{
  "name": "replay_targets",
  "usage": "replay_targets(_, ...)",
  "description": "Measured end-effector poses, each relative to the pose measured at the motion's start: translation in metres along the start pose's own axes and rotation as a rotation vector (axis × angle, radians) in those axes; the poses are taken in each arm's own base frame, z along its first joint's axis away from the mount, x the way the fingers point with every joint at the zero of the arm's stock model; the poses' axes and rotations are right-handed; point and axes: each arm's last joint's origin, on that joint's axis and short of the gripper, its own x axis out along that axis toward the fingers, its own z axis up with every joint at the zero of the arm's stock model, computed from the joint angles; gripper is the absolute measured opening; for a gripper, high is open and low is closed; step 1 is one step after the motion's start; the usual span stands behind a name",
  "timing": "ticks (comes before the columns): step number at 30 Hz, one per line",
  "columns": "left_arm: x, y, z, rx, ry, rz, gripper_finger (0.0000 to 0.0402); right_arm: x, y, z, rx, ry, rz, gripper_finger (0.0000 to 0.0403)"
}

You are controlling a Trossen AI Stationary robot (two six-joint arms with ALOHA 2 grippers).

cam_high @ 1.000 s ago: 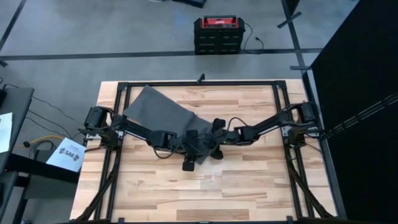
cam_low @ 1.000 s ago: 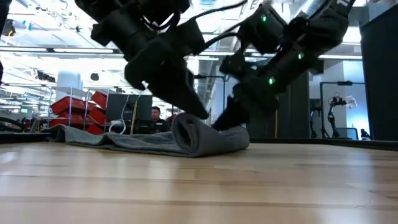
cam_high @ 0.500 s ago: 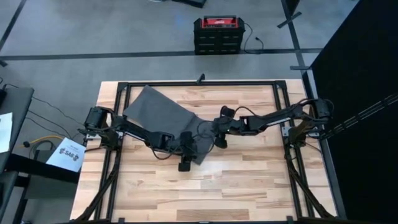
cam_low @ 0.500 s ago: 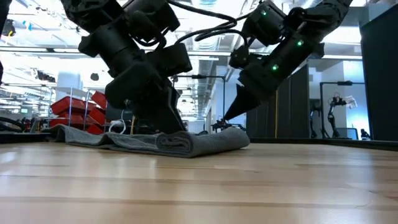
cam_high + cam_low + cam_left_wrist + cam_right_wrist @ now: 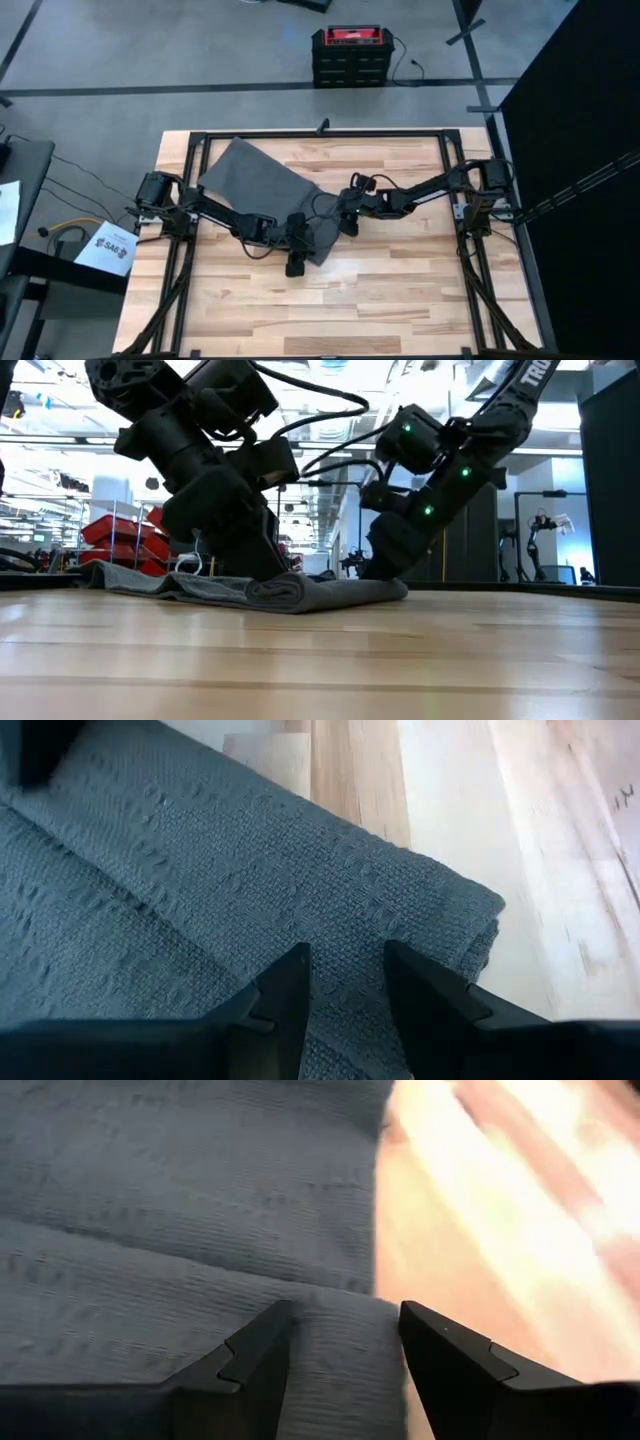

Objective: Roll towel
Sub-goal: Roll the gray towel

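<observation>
Wood table, towel lying diagonal from the far-left corner, rolled end mid-table. I've got the left gripper and right gripper both spread, pressing the roll. Risk imo: uneven push skews the roll or it unrolls.

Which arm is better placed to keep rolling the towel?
Probably the left. The left gripper sits on the rolled end of the towel, fingers apart over the fold. The right gripper is at the roll's other corner, near the edge.
</observation>
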Motion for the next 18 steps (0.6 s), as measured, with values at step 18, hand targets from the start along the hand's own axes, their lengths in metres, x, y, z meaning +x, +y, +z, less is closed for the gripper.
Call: replay_targets(18,-0.001,-0.006,0.0,0.016,-0.005,-0.02,0.0118,-0.03,0.02,-0.023,0.203,-0.136,0.06,0.0175)
